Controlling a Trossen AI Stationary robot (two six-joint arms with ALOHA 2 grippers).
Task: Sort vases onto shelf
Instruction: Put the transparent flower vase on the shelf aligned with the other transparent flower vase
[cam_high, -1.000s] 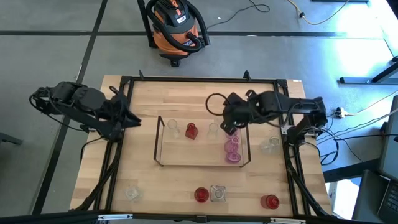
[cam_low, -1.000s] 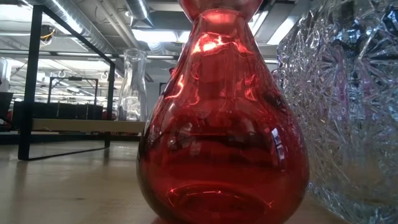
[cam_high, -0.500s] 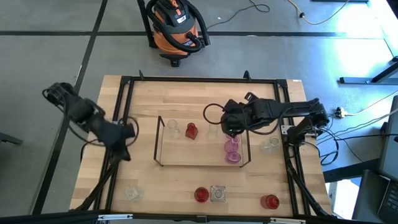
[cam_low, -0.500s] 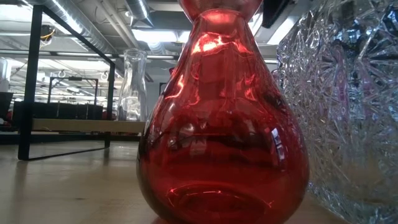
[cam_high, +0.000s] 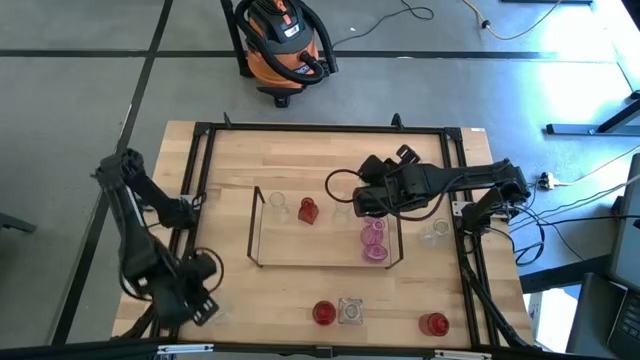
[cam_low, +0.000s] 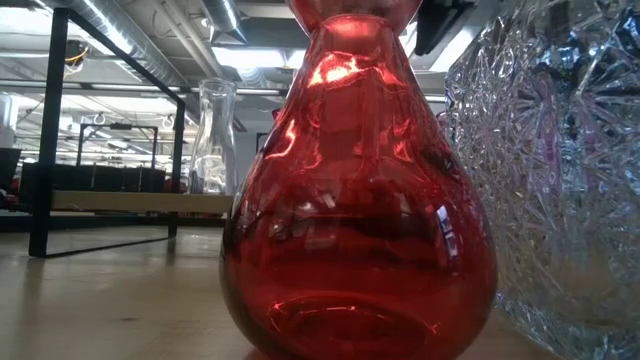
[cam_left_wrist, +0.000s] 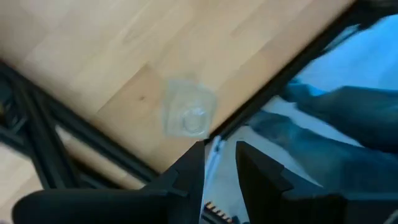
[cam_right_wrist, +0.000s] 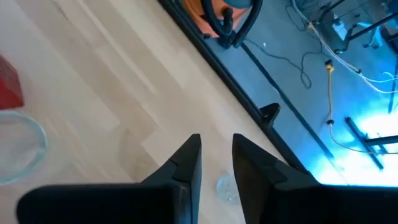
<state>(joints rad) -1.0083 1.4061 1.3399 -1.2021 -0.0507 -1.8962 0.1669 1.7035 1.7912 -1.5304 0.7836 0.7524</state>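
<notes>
The shelf (cam_high: 325, 232) is a dark wire rack mid-table. It holds two clear vases (cam_high: 278, 207), a red vase (cam_high: 307, 210) and two pink vases (cam_high: 374, 243). My left gripper (cam_left_wrist: 219, 158) hangs over the near left corner, fingers pointing steeply down, open and empty. A small clear vase (cam_left_wrist: 186, 115) stands on the table just beyond its tips. My right gripper (cam_right_wrist: 216, 152) slants down over the shelf's far side, open with a narrow gap. A clear vase (cam_right_wrist: 227, 186) shows through that gap, below it.
Near the front edge stand a red vase (cam_high: 323, 313), a cut-glass vase (cam_high: 349, 311) and another red vase (cam_high: 433, 323). A clear vase (cam_high: 435, 232) stands right of the shelf. The black frame (cam_high: 190, 200) edges the table. An orange vacuum (cam_high: 283, 45) sits on the floor beyond.
My left arm has swung fast from the table's far left toward the near left corner, sinking and rolling its wrist, and now points down beside the small clear vase. My right gripper has sunk a little and tipped further down over the shelf. No vase has moved.
</notes>
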